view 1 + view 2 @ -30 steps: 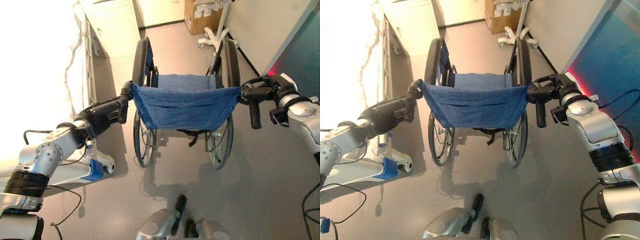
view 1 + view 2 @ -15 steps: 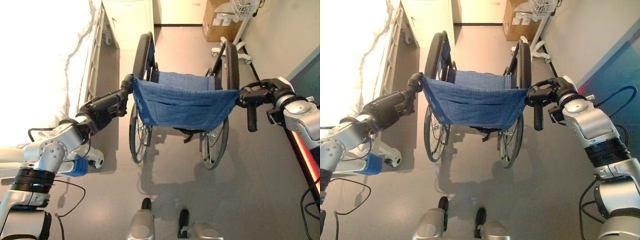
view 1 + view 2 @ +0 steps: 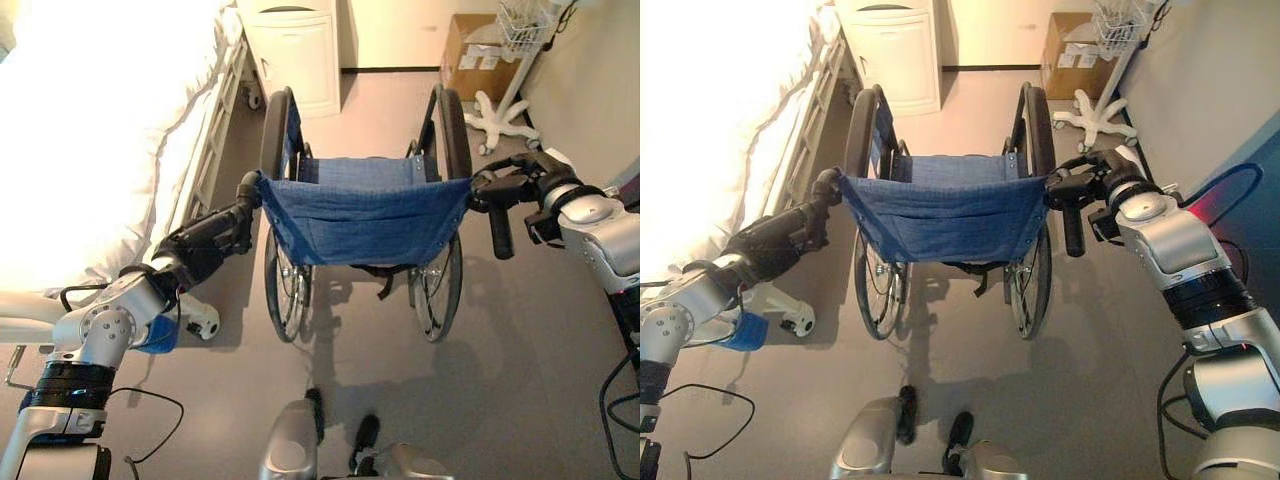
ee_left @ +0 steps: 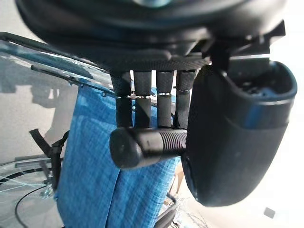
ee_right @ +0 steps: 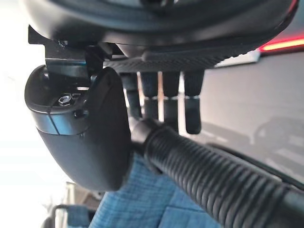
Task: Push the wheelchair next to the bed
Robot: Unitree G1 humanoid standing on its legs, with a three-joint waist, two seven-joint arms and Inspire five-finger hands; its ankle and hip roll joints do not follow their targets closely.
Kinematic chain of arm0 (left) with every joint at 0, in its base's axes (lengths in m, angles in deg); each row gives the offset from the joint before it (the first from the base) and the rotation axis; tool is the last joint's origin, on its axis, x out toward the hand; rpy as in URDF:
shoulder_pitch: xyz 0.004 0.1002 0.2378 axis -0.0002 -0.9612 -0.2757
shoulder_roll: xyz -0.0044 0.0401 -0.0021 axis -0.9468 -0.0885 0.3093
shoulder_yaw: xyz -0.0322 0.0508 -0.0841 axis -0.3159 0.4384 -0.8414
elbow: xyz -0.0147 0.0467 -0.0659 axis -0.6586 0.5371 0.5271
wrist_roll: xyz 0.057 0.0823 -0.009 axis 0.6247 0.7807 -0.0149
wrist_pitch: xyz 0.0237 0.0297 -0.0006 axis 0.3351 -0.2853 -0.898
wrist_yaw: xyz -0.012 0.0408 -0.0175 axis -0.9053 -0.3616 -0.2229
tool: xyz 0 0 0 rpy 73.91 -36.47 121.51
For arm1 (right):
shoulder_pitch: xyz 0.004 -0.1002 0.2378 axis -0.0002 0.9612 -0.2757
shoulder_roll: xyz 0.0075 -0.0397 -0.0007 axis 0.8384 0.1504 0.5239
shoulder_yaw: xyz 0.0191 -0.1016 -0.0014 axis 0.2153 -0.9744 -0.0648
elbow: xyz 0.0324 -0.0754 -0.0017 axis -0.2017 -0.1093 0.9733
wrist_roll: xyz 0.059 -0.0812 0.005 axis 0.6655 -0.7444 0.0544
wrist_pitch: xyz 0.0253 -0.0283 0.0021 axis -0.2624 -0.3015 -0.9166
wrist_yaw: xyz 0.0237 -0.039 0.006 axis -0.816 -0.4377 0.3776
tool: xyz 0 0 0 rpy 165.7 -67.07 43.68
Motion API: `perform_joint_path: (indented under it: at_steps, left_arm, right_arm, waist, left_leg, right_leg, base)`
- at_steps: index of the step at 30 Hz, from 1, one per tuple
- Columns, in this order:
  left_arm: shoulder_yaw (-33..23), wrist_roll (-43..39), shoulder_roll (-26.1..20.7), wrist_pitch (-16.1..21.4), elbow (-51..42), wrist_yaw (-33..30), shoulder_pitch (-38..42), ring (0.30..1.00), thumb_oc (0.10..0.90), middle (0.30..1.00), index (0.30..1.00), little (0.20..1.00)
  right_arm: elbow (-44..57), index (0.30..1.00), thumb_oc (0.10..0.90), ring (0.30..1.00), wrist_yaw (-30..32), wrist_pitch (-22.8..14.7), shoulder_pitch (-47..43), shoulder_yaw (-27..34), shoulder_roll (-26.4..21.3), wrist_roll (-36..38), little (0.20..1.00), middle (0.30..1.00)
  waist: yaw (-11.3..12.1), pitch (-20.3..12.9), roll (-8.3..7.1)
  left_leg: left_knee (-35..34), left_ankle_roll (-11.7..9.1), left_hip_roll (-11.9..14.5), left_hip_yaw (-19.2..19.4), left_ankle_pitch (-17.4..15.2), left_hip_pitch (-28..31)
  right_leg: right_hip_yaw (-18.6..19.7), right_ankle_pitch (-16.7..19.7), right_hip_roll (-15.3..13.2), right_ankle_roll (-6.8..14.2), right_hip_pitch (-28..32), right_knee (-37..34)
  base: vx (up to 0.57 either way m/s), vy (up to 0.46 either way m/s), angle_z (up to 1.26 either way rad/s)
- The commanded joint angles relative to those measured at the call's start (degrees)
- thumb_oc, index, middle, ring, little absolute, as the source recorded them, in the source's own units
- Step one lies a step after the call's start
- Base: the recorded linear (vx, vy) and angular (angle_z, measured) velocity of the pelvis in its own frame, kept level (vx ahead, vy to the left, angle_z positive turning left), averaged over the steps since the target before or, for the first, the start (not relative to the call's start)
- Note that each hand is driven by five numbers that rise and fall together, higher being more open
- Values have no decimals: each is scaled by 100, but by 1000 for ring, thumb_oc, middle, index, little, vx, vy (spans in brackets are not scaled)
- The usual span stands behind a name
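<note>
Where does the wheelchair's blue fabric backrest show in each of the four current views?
Left eye view: the blue fabric backrest hangs at centre, between left hand and right hand.
Right eye view: centre, slightly left of middle.
Left wrist view: behind the fingers, beyond the black push handle.
Right wrist view: blue cloth below the ribbed handle.
Shared landmark: the backrest's blue cloth itself.

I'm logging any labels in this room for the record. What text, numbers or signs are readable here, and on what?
None can be read.
Cardboard box: pale labels on its side, print too small to read.
Wheelchair, bed, white cabinet: no text visible.
</note>
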Motion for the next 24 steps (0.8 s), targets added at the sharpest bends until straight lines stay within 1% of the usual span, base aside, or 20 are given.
perform_joint_path:
  at_steps: [1, 2, 3, 4, 5, 6, 8, 9, 10, 11, 13, 14, 15, 16, 17, 18, 20, 22, 23, 24]
  left_arm:
    - [-361, -774, -496, 880, -800, 646, 760, 300, 400, 300, 300, 300]
    - [-318, -787, -507, 876, -762, 626, 814, 300, 400, 300, 300, 300]
    - [-295, -822, -529, 874, -747, 595, 841, 300, 400, 300, 300, 300]
    - [-327, -887, -565, 838, -742, 523, 893, 300, 400, 300, 300, 300]
    - [-345, -922, -584, 833, -748, 497, 895, 300, 400, 300, 300, 300]
    - [-409, -1003, -629, 759, -775, 473, 869, 300, 400, 300, 300, 300]
    - [-437, -1045, -681, 714, -751, 518, 825, 300, 400, 300, 300, 300]
    - [-462, -1006, -709, 670, -708, 587, 785, 300, 400, 300, 300, 300]
    - [-478, -963, -745, 665, -675, 639, 755, 300, 400, 300, 300, 300]
    - [-483, -952, -768, 670, -651, 686, 751, 300, 400, 300, 300, 300]
    - [-496, -954, -867, 706, -568, 825, 769, 300, 400, 300, 300, 300]
    - [-520, -943, -926, 726, -556, 882, 782, 300, 400, 300, 300, 300]
    - [-533, -945, -953, 715, -571, 911, 790, 300, 400, 300, 300, 300]
    - [-543, -940, -972, 713, -601, 922, 791, 300, 400, 300, 300, 300]
    - [-547, -1001, -1038, 701, -713, 880, 768, 300, 400, 300, 300, 300]
    - [-548, -1065, -1084, 705, -748, 872, 749, 300, 400, 300, 300, 300]
    - [-442, -1262, -1213, 756, -810, 779, 782, 300, 400, 300, 300, 300]
    - [-375, -1346, -1259, 779, -829, 734, 836, 300, 400, 300, 300, 300]
    - [-277, -1426, -1279, 826, -848, 675, 906, 300, 400, 300, 300, 300]
    - [-240, -1445, -1278, 843, -856, 654, 931, 300, 400, 300, 300, 300]
  right_arm:
    - [597, 300, 400, 300, -658, -1111, -394, -134, 516, 71, 300, 300]
    - [551, 300, 400, 300, -704, -1121, -410, -132, 519, 52, 300, 300]
    - [509, 300, 400, 300, -732, -1127, -434, -155, 522, 62, 300, 300]
    - [426, 300, 400, 300, -798, -1116, -510, -198, 530, 81, 300, 300]
    - [410, 300, 400, 300, -832, -1112, -522, -204, 523, 71, 300, 300]
    - [384, 300, 400, 300, -874, -1141, -495, -199, 468, 55, 300, 300]
    - [357, 300, 400, 300, -863, -1170, -498, -192, 435, 89, 300, 300]
    - [332, 300, 400, 300, -860, -1210, -520, -184, 407, 150, 300, 300]
    - [349, 300, 400, 300, -855, -1212, -551, -175, 392, 203, 300, 300]
    - [351, 300, 400, 300, -828, -1200, -578, -187, 385, 242, 300, 300]
    - [333, 300, 400, 300, -749, -1209, -658, -231, 367, 382, 300, 300]
    - [328, 300, 400, 300, -722, -1240, -647, -232, 366, 422, 300, 300]
    - [325, 300, 400, 300, -694, -1268, -613, -219, 368, 438, 300, 300]
    - [332, 300, 400, 300, -662, -1291, -578, -208, 369, 453, 300, 300]
    - [393, 300, 400, 300, -601, -1315, -462, -166, 363, 460, 300, 300]
    - [425, 300, 400, 300, -602, -1326, -396, -122, 338, 439, 300, 300]
    - [535, 300, 400, 300, -643, -1326, -209, 16, 238, 378, 300, 300]
    - [566, 300, 400, 300, -664, -1330, -159, 69, 158, 369, 300, 300]
    - [579, 300, 400, 300, -703, -1396, -86, 124, 24, 391, 300, 300]
    - [578, 300, 400, 300, -715, -1411, -75, 140, -19, 409, 300, 300]
  waist:
    - [499, -1476, 105]
    - [508, -1480, 110]
    - [539, -1512, 106]
    - [586, -1568, 69]
    - [603, -1581, 49]
    - [638, -1612, -13]
    - [685, -1633, -51]
    - [711, -1660, -97]
    - [748, -1652, -108]
    - [760, -1662, -128]
    - [833, -1670, -216]
    - [866, -1668, -259]
    - [875, -1669, -283]
    - [874, -1668, -299]
    - [838, -1695, -289]
    - [822, -1715, -270]
    - [701, -1749, -246]
    - [653, -1773, -175]
    - [547, -1745, -96]
    - [518, -1734, -73]
  left_leg:
    - [-605, 173, -257, 93, 358, 238]
    - [-634, 276, -274, 208, 402, 225]
    - [-668, 339, -337, 179, 327, 231]
    - [-769, 534, -495, 131, -19, 347]
    - [-737, 577, -518, 143, -83, 367]
    - [-682, 675, -539, 202, -273, 400]
    - [-710, 775, -606, 141, -384, 411]
    - [-704, 815, -691, 18, -586, 465]
    - [-740, 926, -683, 109, -500, 466]
    - [-781, 963, -723, 81, -501, 477]
    - [-936, 1064, -846, -12, -504, 545]
    - [-1012, 1124, -920, -97, -501, 575]
    - [-1053, 1158, -965, -182, -483, 579]
    - [-1084, 1173, -995, -285, -459, 580]
    - [-1151, 1138, -995, -490, -367, 573]
    - [-1174, 1110, -980, -548, -340, 565]
    - [-1144, 1005, -979, -793, -303, 576]
    - [-1100, 919, -902, -917, -255, 554]
    - [-1020, 796, -824, -1125, -252, 591]
    - [-999, 756, -796, -1186, -250, 597]
  right_leg:
    - [505, -336, 91, 538, 54, 817]
    - [418, -321, 108, 518, 40, 847]
    - [421, -359, 126, 517, 48, 897]
    - [404, -429, 115, 555, 43, 1023]
    - [372, -458, 104, 569, 60, 1079]
    - [295, -476, 60, 609, 105, 1152]
    - [250, -420, 11, 685, 87, 1406]
    - [276, -453, -69, 823, 79, 1681]
    - [170, -242, -95, 894, 2, 1896]
    - [179, -144, -119, 974, -46, 2025]
    - [222, 332, -171, 1305, -138, 2494]
    - [331, 726, -173, 1523, -215, 2839]
    - [484, 981, -137, 1657, -283, 3080]
    - [655, 1165, -97, 1745, -356, 3253]
    - [980, 1347, -46, 1798, -505, 3339]
    - [1065, 1296, -65, 1776, -511, 3246]
    - [1172, 901, -287, 1631, -465, 2818]
    - [1164, 648, -369, 1455, -495, 2518]
    - [1163, 311, -540, 1262, -542, 2125]
    - [1189, 261, -583, 1220, -572, 2009]
  base:
    - [163, 3, 13]
    - [171, 7, 10]
    - [222, 28, 15]
    - [283, 21, 23]
    - [342, 11, 23]
    - [227, -8, 19]
    - [240, 12, 19]
    - [244, 6, 21]
    - [209, 6, 28]
    - [128, -15, 38]
    - [171, -5, 43]
    - [137, -12, 37]
    - [122, -32, 50]
    - [126, -86, 50]
    - [121, -97, 52]
    - [153, -114, 59]
    - [143, -84, 54]
    - [109, -77, 31]
    - [119, -82, 17]
    - [232, -174, 68]
